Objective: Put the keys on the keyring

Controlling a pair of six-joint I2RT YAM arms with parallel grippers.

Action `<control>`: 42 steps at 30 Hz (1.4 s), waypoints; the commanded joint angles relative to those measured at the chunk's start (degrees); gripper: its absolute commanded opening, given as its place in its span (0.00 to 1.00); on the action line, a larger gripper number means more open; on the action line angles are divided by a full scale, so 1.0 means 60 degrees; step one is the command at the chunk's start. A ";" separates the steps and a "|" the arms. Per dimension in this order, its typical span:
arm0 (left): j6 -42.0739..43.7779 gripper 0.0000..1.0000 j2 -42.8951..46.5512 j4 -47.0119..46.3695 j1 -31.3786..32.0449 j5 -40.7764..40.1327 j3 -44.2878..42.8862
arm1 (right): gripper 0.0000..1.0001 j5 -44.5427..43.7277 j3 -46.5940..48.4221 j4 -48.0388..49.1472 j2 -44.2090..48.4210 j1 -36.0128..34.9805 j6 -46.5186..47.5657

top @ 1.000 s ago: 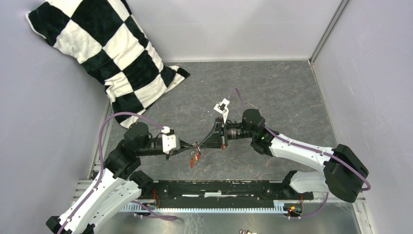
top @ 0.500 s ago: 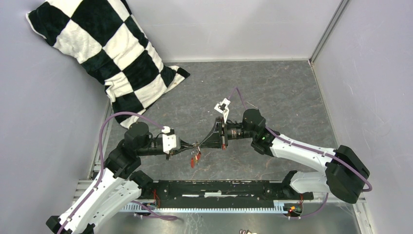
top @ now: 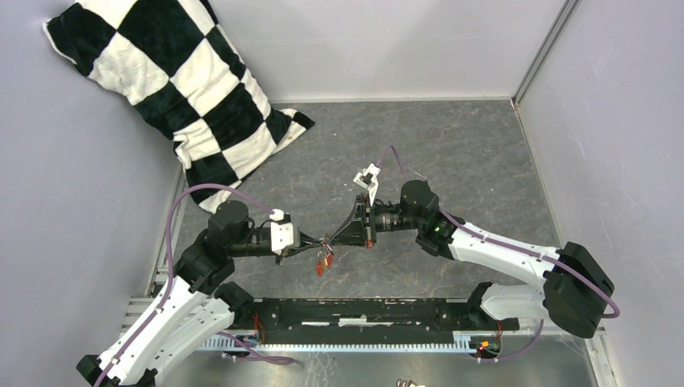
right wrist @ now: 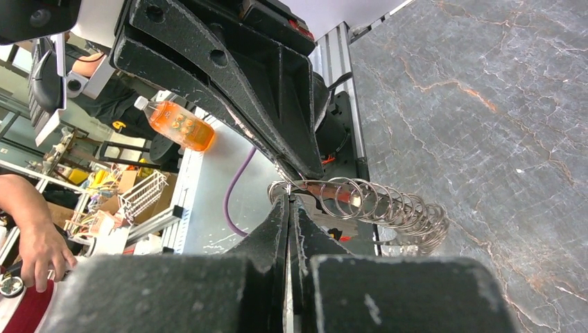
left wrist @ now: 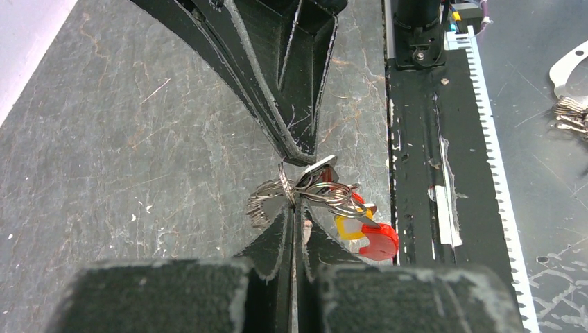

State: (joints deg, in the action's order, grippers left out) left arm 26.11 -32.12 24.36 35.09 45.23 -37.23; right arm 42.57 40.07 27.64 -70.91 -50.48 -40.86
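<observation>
- The left gripper [left wrist: 295,214] has its two fingers pressed together with only a hairline slit between them. They pinch the grey wire loops of the keyring [left wrist: 308,189] at the very tips.
- The right gripper [right wrist: 288,202] is likewise closed to a thin slit and nips a wire loop at its tips.
- From above, the two grippers meet tip to tip over the near middle of the surface [top: 452,145], left gripper [top: 317,244] facing right gripper [top: 336,239].
- The keyring hangs in the air between the two sets of tips, clear of the surface. From the right wrist it shows as a row of overlapping wire loops [right wrist: 388,206] trailing off to one side.
- The keys [top: 325,260] dangle below the meeting point, just beyond the black rail [top: 363,310].
- From the left wrist, a red key head [left wrist: 380,241] and a yellow key head [left wrist: 344,226] hang touching each other on the loops. Their blades cannot be made out.
- A black-and-white checked pillow [top: 185,81] leans in the far left corner, well apart from the grippers.
</observation>
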 commanded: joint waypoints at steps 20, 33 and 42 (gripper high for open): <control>0.0422 0.02 -0.0125 0.0358 -0.0019 0.0404 -0.0429 | 0.01 -0.0710 0.0763 -0.0355 0.0655 -0.0087 0.1015; 0.0409 0.02 -0.0225 0.0357 -0.0023 0.0229 -0.0531 | 0.00 -0.0459 0.0748 -0.0027 0.0331 -0.0367 0.0676; 0.0066 0.02 -0.0038 -0.0234 -0.0024 -0.0167 -0.0382 | 0.00 -0.0464 0.0783 0.0301 0.0006 -0.0694 0.0413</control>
State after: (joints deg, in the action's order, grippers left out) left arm 26.26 -32.95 27.42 35.09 44.66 -37.89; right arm 39.46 42.19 24.99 -70.13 -53.58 -37.50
